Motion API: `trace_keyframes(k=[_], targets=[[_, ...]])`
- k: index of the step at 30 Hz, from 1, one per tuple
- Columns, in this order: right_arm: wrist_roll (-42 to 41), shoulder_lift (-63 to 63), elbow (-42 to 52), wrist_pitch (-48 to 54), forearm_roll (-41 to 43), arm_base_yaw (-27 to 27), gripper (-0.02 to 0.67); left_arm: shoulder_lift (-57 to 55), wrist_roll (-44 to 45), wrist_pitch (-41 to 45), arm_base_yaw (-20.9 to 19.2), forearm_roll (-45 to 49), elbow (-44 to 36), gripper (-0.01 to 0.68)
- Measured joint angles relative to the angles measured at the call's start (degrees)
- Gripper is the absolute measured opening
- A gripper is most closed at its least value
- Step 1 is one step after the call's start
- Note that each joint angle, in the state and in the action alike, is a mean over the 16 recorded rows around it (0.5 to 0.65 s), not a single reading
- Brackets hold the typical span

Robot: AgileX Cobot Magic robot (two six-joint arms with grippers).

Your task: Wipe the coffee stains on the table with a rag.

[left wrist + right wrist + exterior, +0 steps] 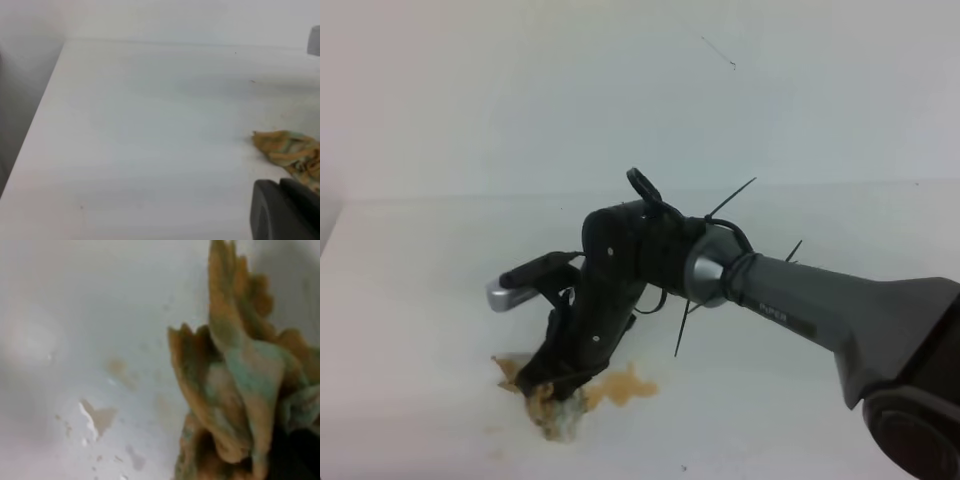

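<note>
Green and brown, the rag (558,408) was pinched tight in the right tool (542,385) and pressed on the coffee stains (625,385) near the table's (420,300) front.

Bright, even light washes the white surface (800,400) pale. Shadows are soft and faint. The right wrist view is close and very blurry.

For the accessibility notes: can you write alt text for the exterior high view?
The right gripper presses a stained rag onto the white table, at the left end of orange-brown coffee stains. Its dark arm reaches in from the lower right.
</note>
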State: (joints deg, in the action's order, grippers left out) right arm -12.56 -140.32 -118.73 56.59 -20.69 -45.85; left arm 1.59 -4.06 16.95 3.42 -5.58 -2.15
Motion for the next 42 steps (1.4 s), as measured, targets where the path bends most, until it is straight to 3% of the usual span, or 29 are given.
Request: trace_keyframes(k=[16,31,36,42], targets=[[0.6,2.3,5.7,1.4,7.9,8.0,0.001,0.0,0.0,0.0,0.0,0.0,0.0,0.001],[-6.4,14.9,8.2,0.5,9.6,15.9,0.001,-0.1,0.0,0.1,0.0,0.0,0.1,0.001],[-8.7,24.3,14.1,-2.3,6.6,19.9,0.001,-0.1,0.0,0.1,0.0,0.0,0.1,0.001],[-11.9,37.2,28.2,-8.6,1.9,26.6,0.001,0.0,0.0,0.0,0.0,0.0,0.0,0.001]])
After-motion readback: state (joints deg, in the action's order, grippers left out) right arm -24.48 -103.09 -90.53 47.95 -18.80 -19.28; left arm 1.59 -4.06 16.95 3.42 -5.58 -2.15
